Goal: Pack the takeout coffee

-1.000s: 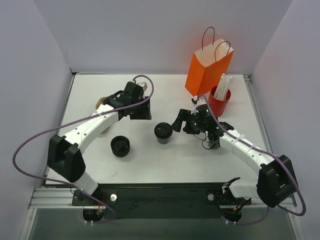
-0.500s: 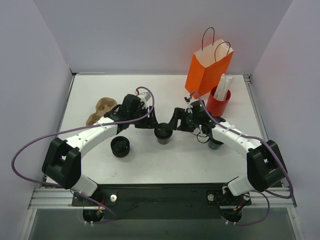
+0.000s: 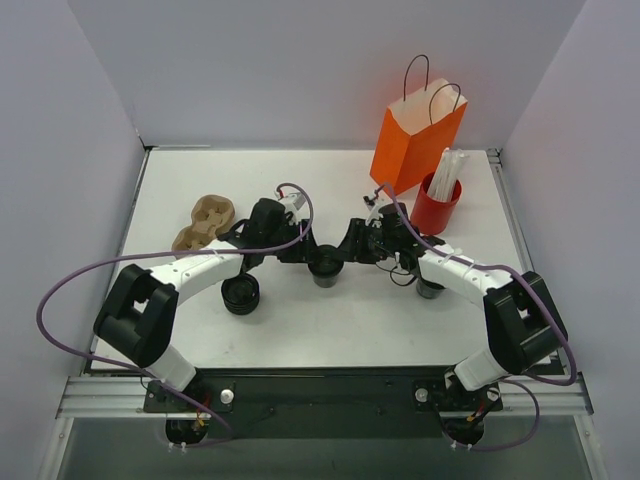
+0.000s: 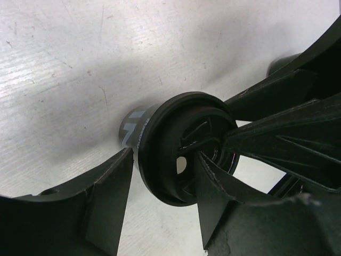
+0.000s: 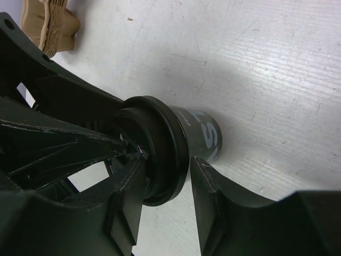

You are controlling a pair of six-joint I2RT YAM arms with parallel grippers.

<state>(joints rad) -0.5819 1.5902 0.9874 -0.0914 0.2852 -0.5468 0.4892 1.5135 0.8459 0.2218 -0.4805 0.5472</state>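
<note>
Both straddle takeout coffee (image 3: 325, 264), grip unclear: left gripper (image 3: 305, 255), right gripper (image 3: 348, 249) | scuffed white table (image 3: 300, 185) | lavender walls (image 3: 300, 70)

My right gripper (image 5: 165, 160) straddles the takeout coffee (image 5: 200, 136) at its lid rim, one finger close on each side; I can't judge contact. A tan cardboard tray (image 5: 48, 24) lies on the worktop (image 5: 256, 64) beyond.

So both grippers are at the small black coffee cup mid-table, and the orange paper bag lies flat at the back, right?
No: the orange paper bag stands upright, handles up, as the top view shows. The left gripper and right gripper are indeed both at the coffee cup.
</note>
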